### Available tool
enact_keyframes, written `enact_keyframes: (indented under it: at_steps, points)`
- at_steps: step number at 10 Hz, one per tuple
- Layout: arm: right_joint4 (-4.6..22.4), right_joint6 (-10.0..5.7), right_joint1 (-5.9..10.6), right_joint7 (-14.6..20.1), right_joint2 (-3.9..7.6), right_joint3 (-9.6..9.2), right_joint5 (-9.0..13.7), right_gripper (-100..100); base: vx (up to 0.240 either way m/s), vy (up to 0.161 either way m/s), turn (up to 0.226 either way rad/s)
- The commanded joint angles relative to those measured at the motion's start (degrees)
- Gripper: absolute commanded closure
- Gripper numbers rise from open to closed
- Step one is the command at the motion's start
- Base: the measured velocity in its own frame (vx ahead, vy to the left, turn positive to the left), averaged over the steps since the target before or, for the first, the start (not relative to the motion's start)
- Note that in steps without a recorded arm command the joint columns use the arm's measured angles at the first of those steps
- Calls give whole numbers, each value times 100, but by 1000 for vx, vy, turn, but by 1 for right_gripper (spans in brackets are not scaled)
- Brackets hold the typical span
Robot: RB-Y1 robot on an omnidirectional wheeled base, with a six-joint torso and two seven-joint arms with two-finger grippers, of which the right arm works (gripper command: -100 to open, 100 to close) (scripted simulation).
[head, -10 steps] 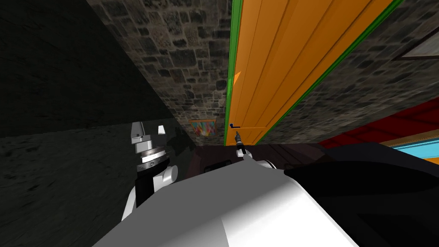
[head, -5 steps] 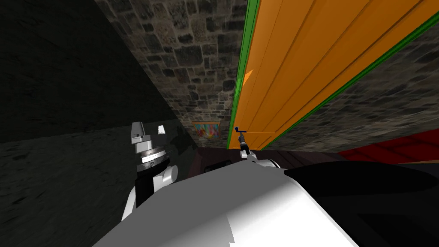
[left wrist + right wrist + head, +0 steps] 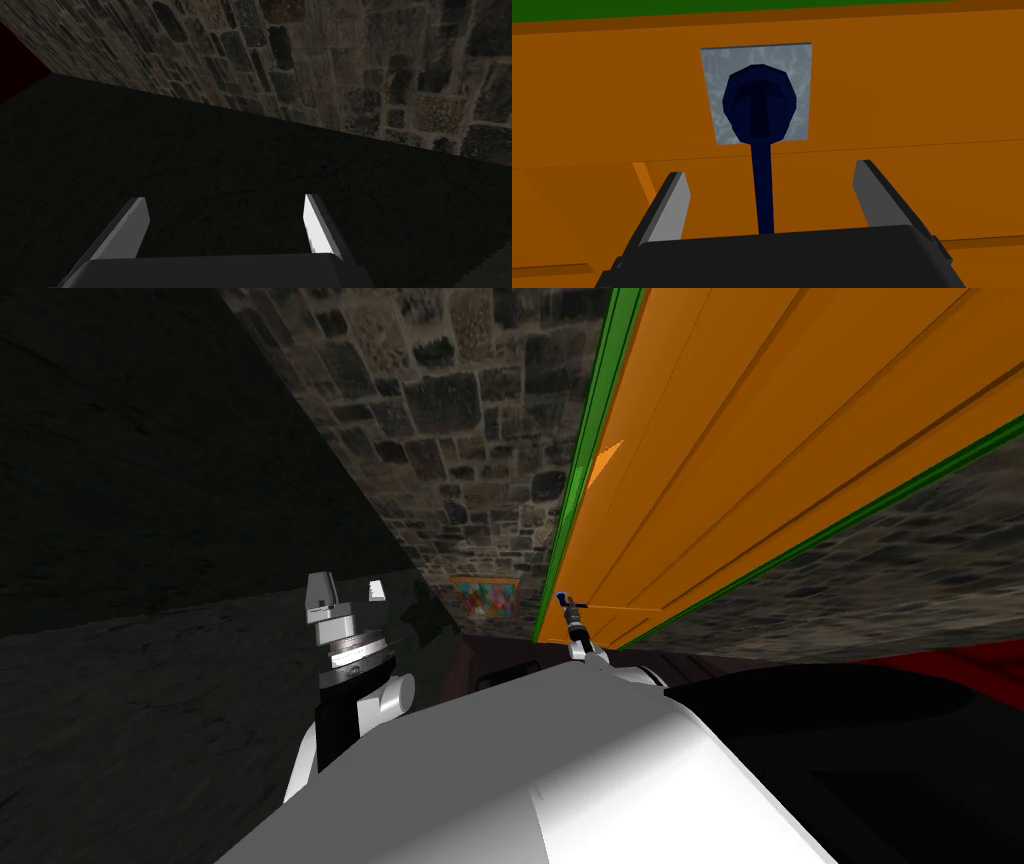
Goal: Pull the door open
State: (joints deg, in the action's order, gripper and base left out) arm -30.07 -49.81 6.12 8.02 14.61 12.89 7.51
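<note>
Closer than a second ago, the right gripper [image 3: 769, 170] now straddles the dark blue lever handle [image 3: 762, 192] of the orange door [image 3: 760, 438]; the lever runs midway between its parted jaws, touching neither. Nothing is clamped yet, so the pull cannot begin. Left gripper [image 3: 224, 197], fingers spread, holds nothing.

Right gripper [image 3: 769, 169] stands nearer the door handle [image 3: 760, 107] than before. Handle now lies between its spread fingers [image 3: 672, 205], apparently untouched. Camera sits closer to the door [image 3: 760, 438].

No lettering, number or sign can be read on the orange door [image 3: 780, 438], its grey handle plate [image 3: 757, 92] or the stone wall [image 3: 470, 418].
</note>
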Motion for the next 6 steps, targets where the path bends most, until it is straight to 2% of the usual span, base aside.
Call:
enact_keyframes:
  at_steps: [1, 2, 6]
  points:
    - [0, 0, 0, 0, 0, 0, 0, -100, 60, -21, 15]
    - [0, 0, 0, 0, 0, 0, 0, 100, -8, 3, -12]
    - [0, 0, 0, 0, 0, 0, 0, 100, -13, 4, 0]
